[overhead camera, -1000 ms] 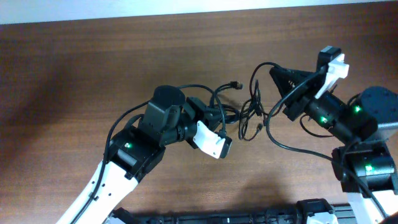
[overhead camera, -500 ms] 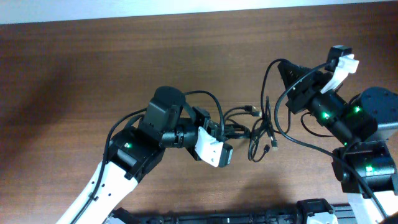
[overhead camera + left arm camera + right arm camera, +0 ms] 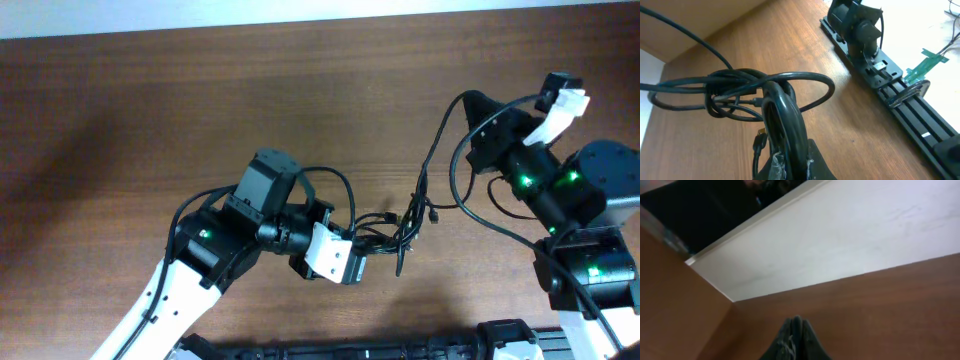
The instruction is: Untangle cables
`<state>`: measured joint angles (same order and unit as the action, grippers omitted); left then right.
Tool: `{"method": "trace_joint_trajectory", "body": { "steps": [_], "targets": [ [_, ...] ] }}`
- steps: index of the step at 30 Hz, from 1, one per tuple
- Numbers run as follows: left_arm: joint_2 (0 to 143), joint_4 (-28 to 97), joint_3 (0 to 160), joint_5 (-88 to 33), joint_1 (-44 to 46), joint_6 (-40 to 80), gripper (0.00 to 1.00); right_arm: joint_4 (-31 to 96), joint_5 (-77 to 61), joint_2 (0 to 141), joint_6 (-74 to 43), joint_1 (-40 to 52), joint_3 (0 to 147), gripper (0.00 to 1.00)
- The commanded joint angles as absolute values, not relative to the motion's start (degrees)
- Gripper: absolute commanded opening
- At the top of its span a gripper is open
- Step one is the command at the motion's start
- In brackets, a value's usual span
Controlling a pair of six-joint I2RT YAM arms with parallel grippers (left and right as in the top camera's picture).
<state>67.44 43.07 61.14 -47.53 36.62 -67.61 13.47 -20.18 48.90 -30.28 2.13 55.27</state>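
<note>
The cables (image 3: 402, 224) are thin black cords knotted in a small tangle at mid-table. One strand (image 3: 436, 150) runs taut from the tangle up to my right gripper (image 3: 472, 102), which is raised at the right and shut on it. In the right wrist view the fingers (image 3: 796, 326) are pressed together with a thin dark cord between them. My left gripper (image 3: 360, 245) is shut on a loop at the tangle's left side. In the left wrist view its fingers (image 3: 790, 162) clamp a black loop, and the other loops (image 3: 740, 92) spread beyond them, with a small plug (image 3: 759, 141) hanging beside.
The table (image 3: 150, 110) is brown wood. A black rail with mounts (image 3: 400, 347) runs along the front edge and also shows in the left wrist view (image 3: 900, 95). A white wall strip (image 3: 300, 15) borders the far edge. Thick robot wiring loops around the right arm (image 3: 480, 215).
My left gripper has moved toward the front with the tangle. My right gripper has moved right and back, drawing its strand out taut. The loose loops have pulled into a tighter knot.
</note>
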Motion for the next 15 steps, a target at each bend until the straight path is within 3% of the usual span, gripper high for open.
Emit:
{"method": "trace_joint_trajectory", "body": {
  "steps": [1,7,15],
  "targets": [
    [66.4,46.2,61.5,-46.6,36.8,-66.8,0.0,15.8,-12.5,48.2,-30.8,1.8,55.9,0.04],
    [66.4,49.7,61.5,-40.9,36.7,-66.8,0.0,19.8,-8.7,48.2,-32.3,1.7,55.9,0.04],
    [66.4,51.0,61.6,-46.6,36.8,-70.9,0.0,27.1,-5.0,48.2,-31.8,1.7,55.9,0.04]
  ]
}}
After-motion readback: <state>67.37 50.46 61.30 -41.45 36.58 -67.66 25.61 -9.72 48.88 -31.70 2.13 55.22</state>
